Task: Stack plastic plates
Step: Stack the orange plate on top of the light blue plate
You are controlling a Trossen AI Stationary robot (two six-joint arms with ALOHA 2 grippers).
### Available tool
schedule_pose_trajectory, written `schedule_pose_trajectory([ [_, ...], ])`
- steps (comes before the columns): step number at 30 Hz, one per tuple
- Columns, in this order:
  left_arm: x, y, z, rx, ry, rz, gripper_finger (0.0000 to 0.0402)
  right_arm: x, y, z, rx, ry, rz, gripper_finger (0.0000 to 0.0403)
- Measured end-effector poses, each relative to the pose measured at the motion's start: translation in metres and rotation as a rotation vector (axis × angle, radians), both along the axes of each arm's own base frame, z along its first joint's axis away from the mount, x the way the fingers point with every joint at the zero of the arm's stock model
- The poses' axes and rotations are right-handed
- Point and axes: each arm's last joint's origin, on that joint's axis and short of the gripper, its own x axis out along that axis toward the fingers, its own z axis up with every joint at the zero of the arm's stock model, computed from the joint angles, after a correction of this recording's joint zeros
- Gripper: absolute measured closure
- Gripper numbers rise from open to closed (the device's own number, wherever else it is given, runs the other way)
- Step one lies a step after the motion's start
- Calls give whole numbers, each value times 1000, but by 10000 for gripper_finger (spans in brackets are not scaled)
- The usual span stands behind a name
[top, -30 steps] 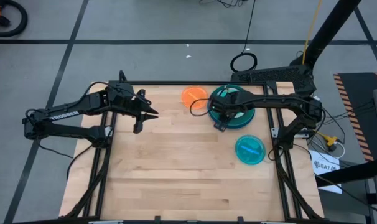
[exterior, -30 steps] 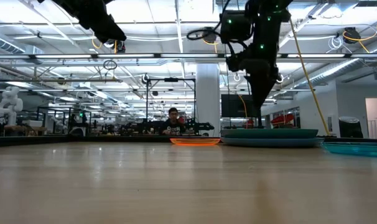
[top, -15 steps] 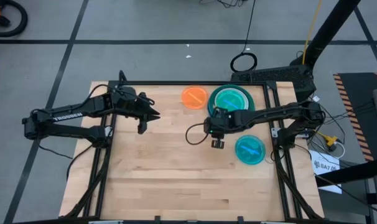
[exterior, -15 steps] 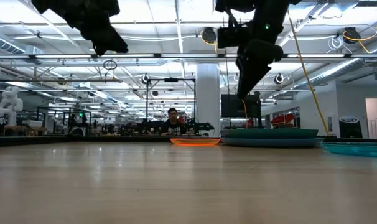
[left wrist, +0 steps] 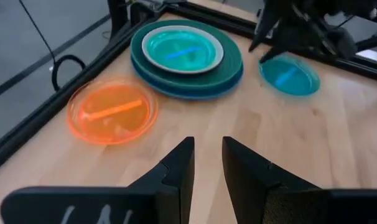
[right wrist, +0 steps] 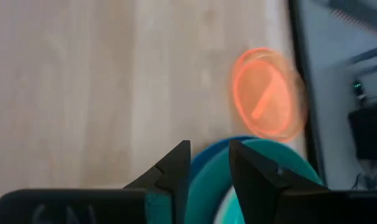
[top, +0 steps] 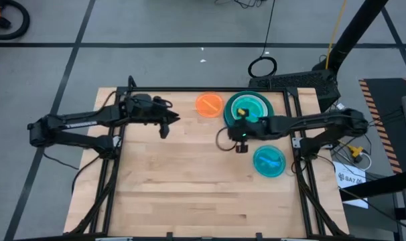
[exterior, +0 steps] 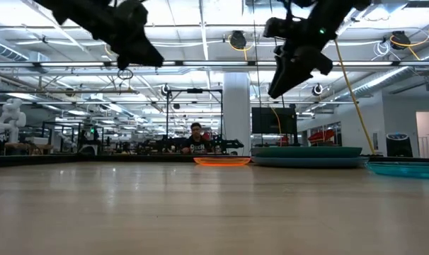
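Since a second ago, your right gripper (top: 242, 148) has left the stack of plates (top: 249, 112), swung out over bare wood, and come back to hang just off the stack's near-left edge, raised clear of the table (top: 189, 194). Your left gripper (top: 165, 132) has slid rightward along the far part of the table, closer to the orange plate (top: 209, 104).

You will find no long axis on the plates; they are round and all lie flat. The stack sits at the far right of the table, a cyan plate (left wrist: 182, 51) on top of a dark teal one (left wrist: 229, 71), with a sliver of blue rim under that. What else lies inside the stack is hidden from you. The orange plate rests just left of the stack, apart from it, and a second cyan plate (top: 268, 161) lies alone nearer the front on the right, well clear of both grippers.

Both grippers carry nothing. On each, the fingers (left wrist: 176, 171) stand a narrow gap apart, parted on air, as your wrist views show.

From table height the plates appear only as thin edges, and both arms are cut off at the top. A person (exterior: 196, 139) sits far back in the room, too small to make out further.
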Motion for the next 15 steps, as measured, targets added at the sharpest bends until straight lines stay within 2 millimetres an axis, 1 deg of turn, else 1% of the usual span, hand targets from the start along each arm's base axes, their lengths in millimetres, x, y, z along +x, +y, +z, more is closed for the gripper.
schedule_pose_trajectory([
  [5, 32, 12, -19, 26, -19, -3, 314, -26, -17, 0, -96, -194, 21, 308],
  [9, 49, 30, -40, -11, -7, 54, 314, -39, -31, 13, -174, -347, -2, 315],
  [12, 51, 46, -53, -69, 28, 127, 314, -43, -40, 23, -197, -411, -18, 318],
  [15, 50, 64, -65, -135, 50, 215, 314, -47, -49, 26, -201, -420, 12, 319],
])
